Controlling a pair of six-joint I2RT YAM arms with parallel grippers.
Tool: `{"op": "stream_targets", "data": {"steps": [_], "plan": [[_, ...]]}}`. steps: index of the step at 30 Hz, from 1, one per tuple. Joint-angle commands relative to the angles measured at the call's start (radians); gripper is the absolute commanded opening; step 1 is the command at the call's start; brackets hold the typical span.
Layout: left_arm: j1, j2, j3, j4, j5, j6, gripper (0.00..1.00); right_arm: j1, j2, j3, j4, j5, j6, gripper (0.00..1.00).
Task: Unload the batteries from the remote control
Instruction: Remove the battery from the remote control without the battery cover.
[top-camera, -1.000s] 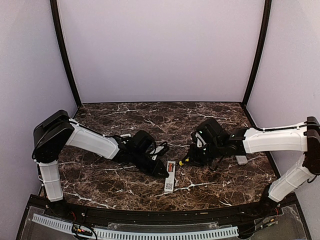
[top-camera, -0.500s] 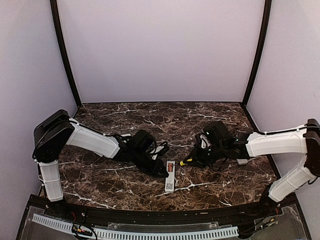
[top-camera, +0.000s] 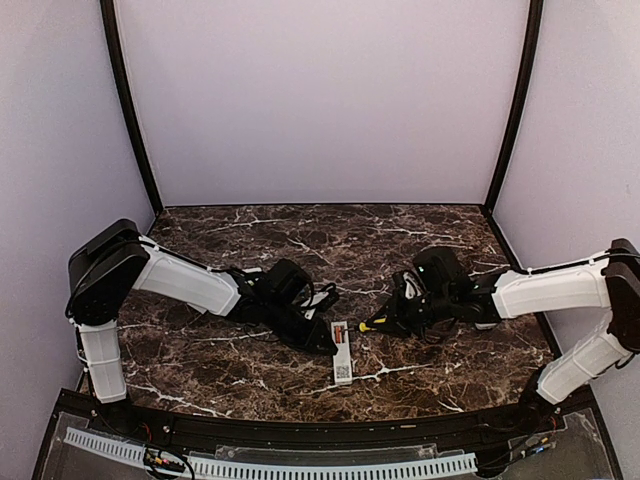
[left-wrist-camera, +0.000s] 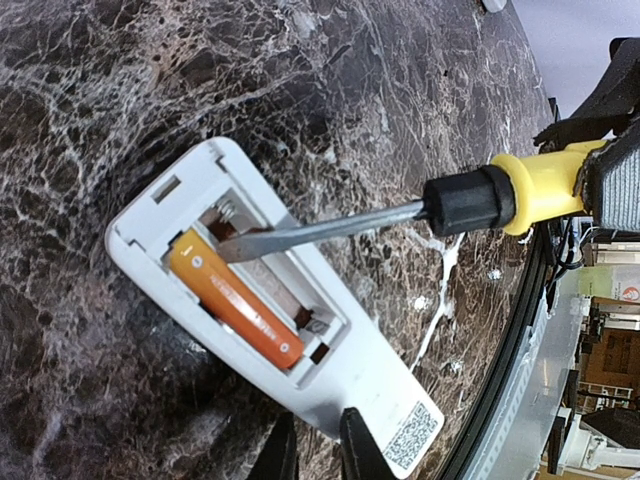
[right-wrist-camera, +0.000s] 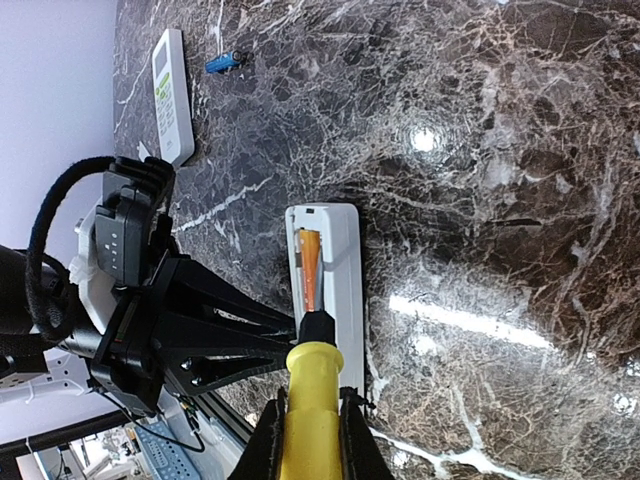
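The orange cylindrical battery (left-wrist-camera: 235, 310) lies lengthwise in the open white plastic remote (left-wrist-camera: 370, 400), near-centre on the worktop. The right hand (right-wrist-camera: 310, 440), clamped on the yellow-handled screwdriver (left-wrist-camera: 520, 190), holds its blade in the empty bay alongside. The left hand (left-wrist-camera: 315, 450), nearly closed, sits at the remote's edge; grip unconfirmed.
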Motion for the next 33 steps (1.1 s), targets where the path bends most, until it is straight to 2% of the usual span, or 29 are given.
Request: {"op": "stream_targets", "data": {"steps": [1, 23, 27, 33], "plan": [[-0.024, 0.073, -0.004, -0.036, -0.055, 0.029, 0.14, 0.016, 0.026, -0.015, 0.171, -0.101, 0.016, 0.00], [-0.024, 0.072, -0.002, -0.067, -0.077, 0.021, 0.13, -0.013, -0.069, -0.062, 0.220, -0.121, 0.061, 0.00], [-0.023, 0.068, -0.004, -0.070, -0.084, 0.020, 0.12, -0.017, -0.088, -0.065, 0.201, -0.106, 0.058, 0.00], [-0.023, 0.034, -0.021, -0.071, -0.120, 0.015, 0.12, -0.018, -0.135, -0.048, 0.071, -0.028, 0.014, 0.00]]}}
